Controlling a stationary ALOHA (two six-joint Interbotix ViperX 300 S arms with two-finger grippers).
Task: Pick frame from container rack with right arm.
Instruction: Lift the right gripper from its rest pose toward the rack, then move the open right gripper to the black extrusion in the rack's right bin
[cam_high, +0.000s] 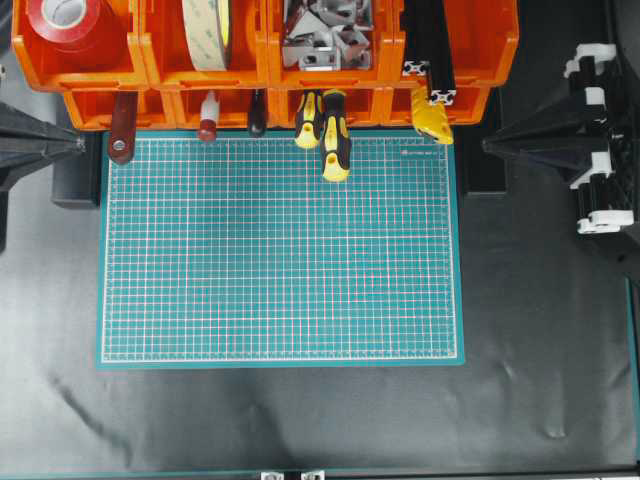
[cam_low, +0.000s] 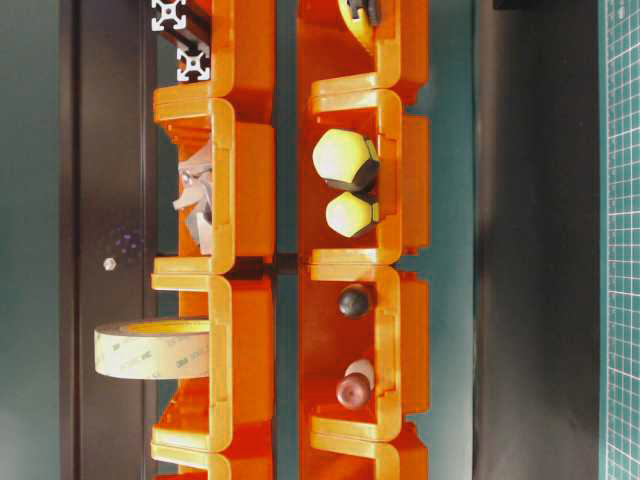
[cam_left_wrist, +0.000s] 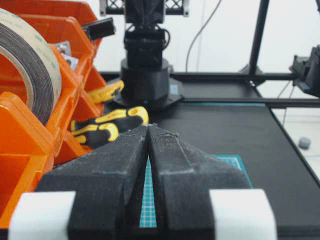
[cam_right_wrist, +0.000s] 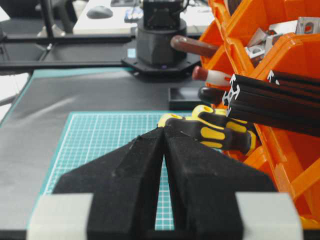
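**A:** where's the frame (cam_high: 432, 50) sitting?

**B:** top-right bin of the container rack (cam_high: 150, 60), two black bars side by side, slotted ends poking out over the front lip. Yellow-and-black screwdrivers (cam_high: 335, 135) hang out of the lower tier just left of it, onto the green mat (cam_high: 280, 260).

**A:** and the arms?

**B:** right gripper (cam_right_wrist: 164, 131) is pinched closed, nothing in it, well apart from the rack. Left gripper (cam_left_wrist: 149, 127) same deal, fingers together, empty.

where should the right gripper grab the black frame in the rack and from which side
Probably the frame's slotted end jutting past the orange container rack's front lip, approached from the mat side. The rest lies inside the bin; two bars sit together, so take the outer one.
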